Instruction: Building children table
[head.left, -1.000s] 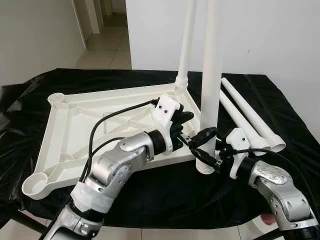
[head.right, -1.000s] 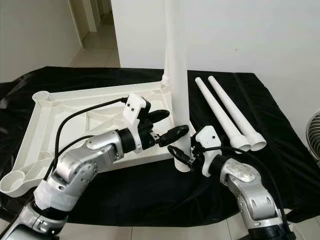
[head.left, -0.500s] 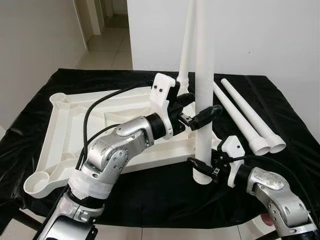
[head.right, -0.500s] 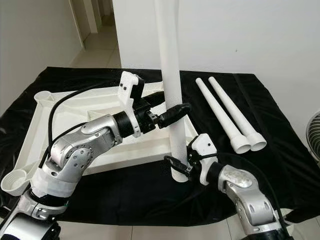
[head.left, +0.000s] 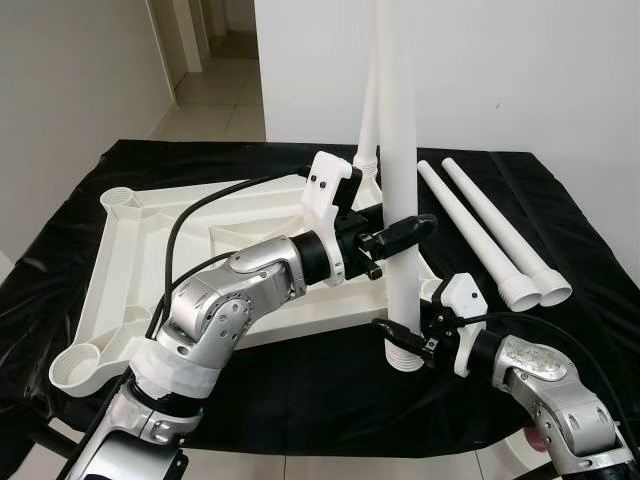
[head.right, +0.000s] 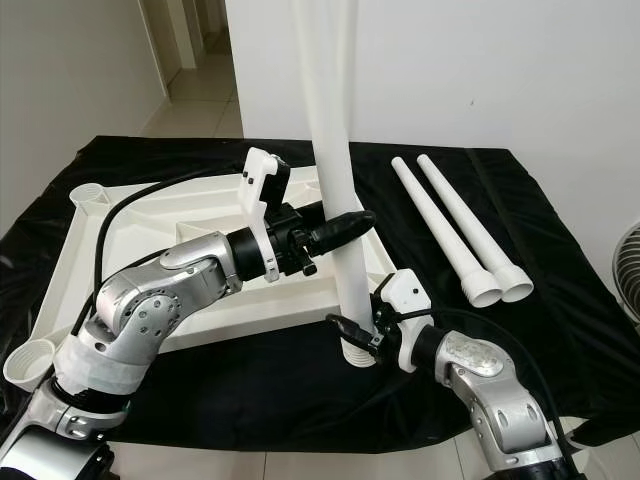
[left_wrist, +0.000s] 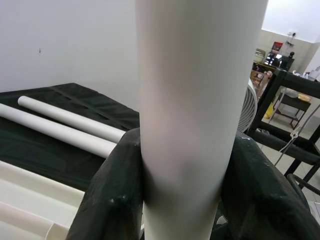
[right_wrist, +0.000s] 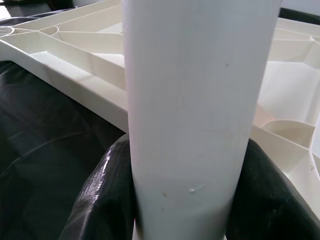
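Note:
An upside-down white tabletop (head.left: 160, 250) lies on the black-draped table. One white leg (head.left: 368, 110) stands in its far corner. A second white leg (head.left: 399, 150) is held upright over the near right corner. My left gripper (head.left: 400, 232) is shut on its middle, black fingers (left_wrist: 112, 197) pressing either side of the leg (left_wrist: 195, 100). My right gripper (head.left: 402, 338) is shut on the leg's flared lower end (right_wrist: 195, 110), just above the cloth beside the tabletop's edge. The socket under it is hidden.
Two loose white legs (head.left: 485, 235) lie side by side on the cloth to the right. Open corner sockets sit at near left (head.left: 75, 370) and far left (head.left: 120, 200). A fan (head.right: 630, 275) stands past the table's right edge; a wall is behind.
My left gripper rose a little along the upright leg and closed on it. The leg shifted slightly left. My right gripper kept hold of its lower end.

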